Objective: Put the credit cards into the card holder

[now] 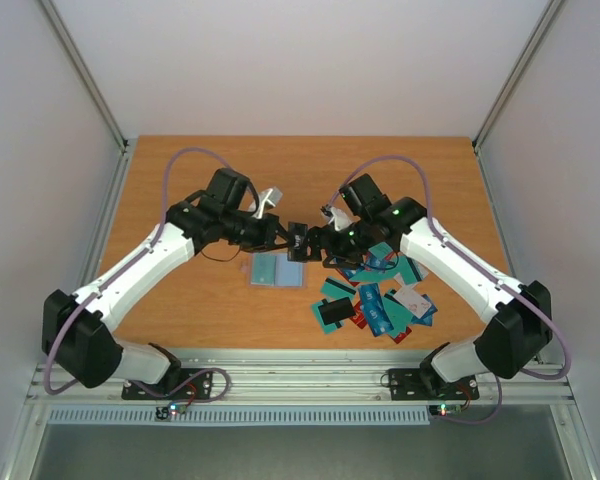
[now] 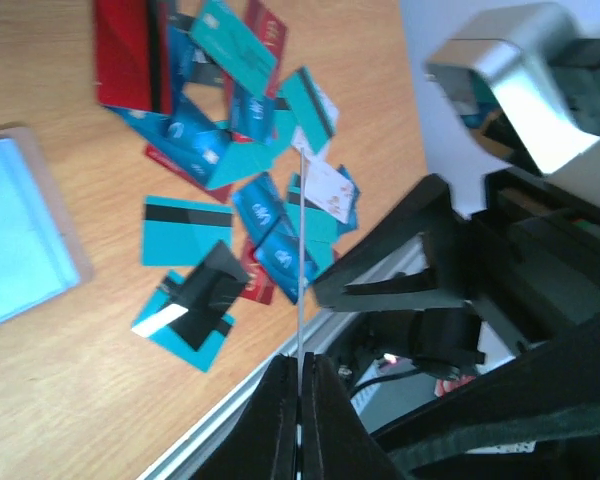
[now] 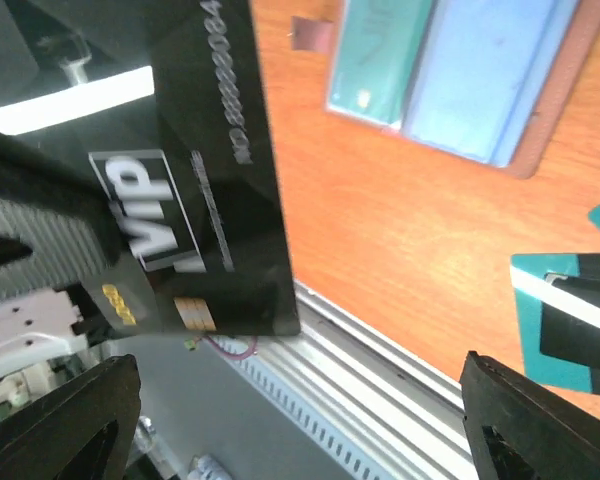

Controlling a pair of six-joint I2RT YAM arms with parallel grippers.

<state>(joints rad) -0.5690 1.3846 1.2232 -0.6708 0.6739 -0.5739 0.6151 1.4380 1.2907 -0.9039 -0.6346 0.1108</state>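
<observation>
The two arms are met above the middle of the tabletop point(image 1: 200, 180). The left claw point(image 2: 300, 400) is clenched on a black card point(image 3: 210, 150), which is held off the tabletop. From the left wrist this card is seen edge-on as a thin line rising from between the shut fingers. From the right wrist its face is shown, marked "VIP" in pale letters, with a gold chip near one corner.

The right claw point(image 3: 300, 400) is spread wide just beside that card and nothing is gripped by it.

The card holder point(image 1: 278, 270) is laid open and flat on the tabletop, just below the meeting claws in the top view. Two halves are shown, one teal-tinted and one pale blue, within a brown border.

The remaining cards point(image 1: 380, 295) are heaped loosely to the right of the holder, near the front rail point(image 1: 300, 360). Most are teal with a black stripe; red, blue and white ones are mixed among them.
</observation>
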